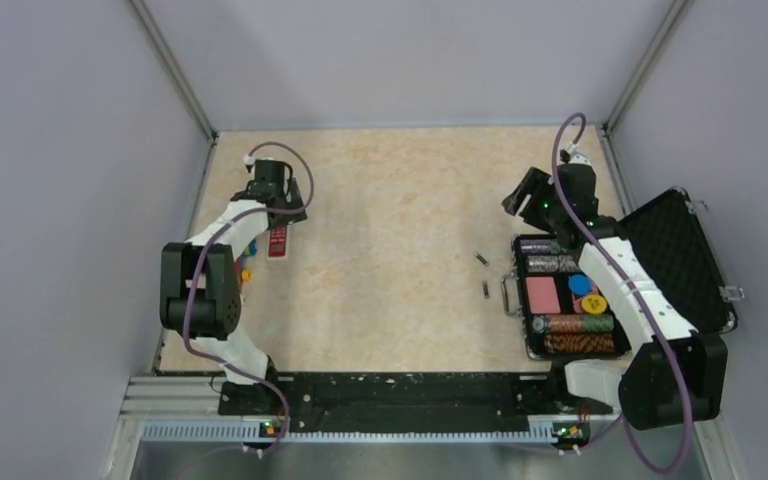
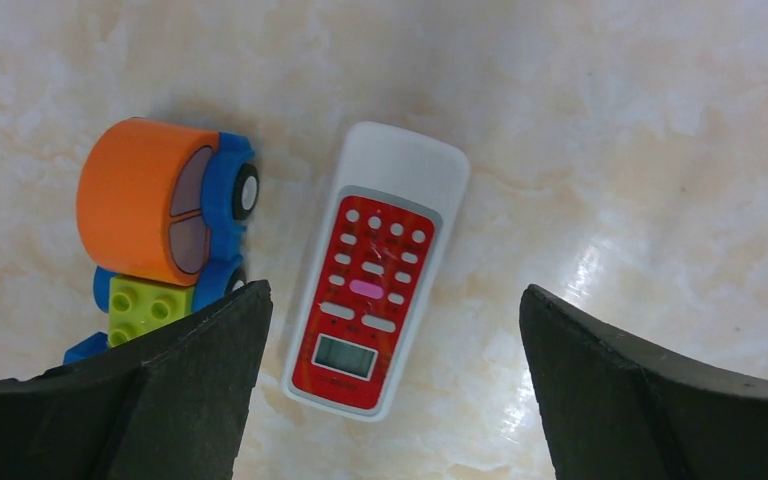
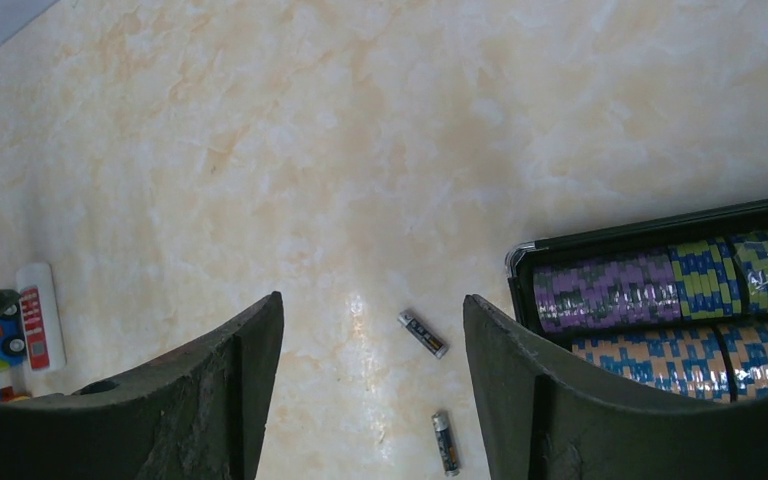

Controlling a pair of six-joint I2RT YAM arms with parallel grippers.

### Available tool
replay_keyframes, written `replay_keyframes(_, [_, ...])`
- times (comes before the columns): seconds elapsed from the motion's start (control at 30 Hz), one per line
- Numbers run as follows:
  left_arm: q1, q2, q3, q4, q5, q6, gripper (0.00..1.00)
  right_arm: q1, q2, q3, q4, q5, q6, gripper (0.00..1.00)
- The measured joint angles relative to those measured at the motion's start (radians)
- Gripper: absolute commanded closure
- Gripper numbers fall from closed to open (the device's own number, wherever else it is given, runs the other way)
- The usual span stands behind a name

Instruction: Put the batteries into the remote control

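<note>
remote control red face up, centred beneath wide-spread left claw

Robot test cell, lab-type setup. Plain grey walls box in three sides, metal posts at corners. Marble-look tabletop under left gripper and right gripper. Two arms bolted to black plate on slotted metal rail, purple cables looping loose. Odd mix of props: toy car just left of left gripper, remote beneath it; chip case right of right gripper, batteries on tabletop, seen between its spread fingers.
</note>
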Motion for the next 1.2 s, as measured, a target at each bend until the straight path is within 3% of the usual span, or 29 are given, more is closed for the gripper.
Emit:
replay_keyframes(0.37, [0.062,0.135,0.063,-0.06,0.055,0.031,0.06,0.0,0.064,-0.006,0.006,-0.025,0.041,0.4])
replay_keyframes(0.7, [0.098,0.265,0.209,-0.17,0.174,0.133,0.28,0.0,0.11,-0.006,0.008,-0.043,0.085,0.42])
replay_keyframes(0.83, [0.099,0.285,0.239,-0.198,0.19,0.166,0.39,0.0,0.111,-0.006,0.021,-0.074,0.121,0.43])
replay_keyframes(1.13, [0.101,0.291,0.249,-0.207,0.235,0.188,0.92,0.0,0.109,-0.005,0.023,-0.134,0.175,0.44])
replay_keyframes(1.2, [0.102,0.277,0.236,-0.199,0.285,0.182,1.0,0.002,0.107,-0.005,0.013,-0.147,0.173,0.43])
